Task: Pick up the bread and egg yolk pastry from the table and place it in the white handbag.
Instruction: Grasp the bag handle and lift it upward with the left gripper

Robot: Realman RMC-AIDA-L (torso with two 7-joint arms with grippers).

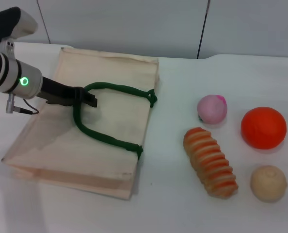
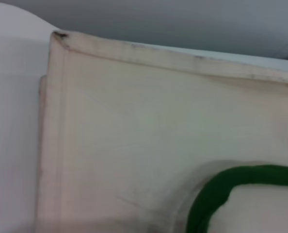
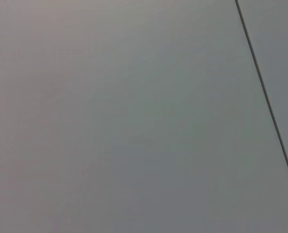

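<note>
The white handbag lies flat on the table at the left, with dark green rope handles on top. My left gripper reaches in from the left and is closing on the green handle where it bends, over the middle of the bag. The left wrist view shows the bag's cloth and a piece of the handle. The bread, tan with orange stripes, lies right of the bag. The egg yolk pastry sits at the front right. My right gripper is out of view.
A pink ball and a bright orange ball sit behind the bread and pastry. The white table meets a grey wall at the back. The right wrist view shows only grey wall.
</note>
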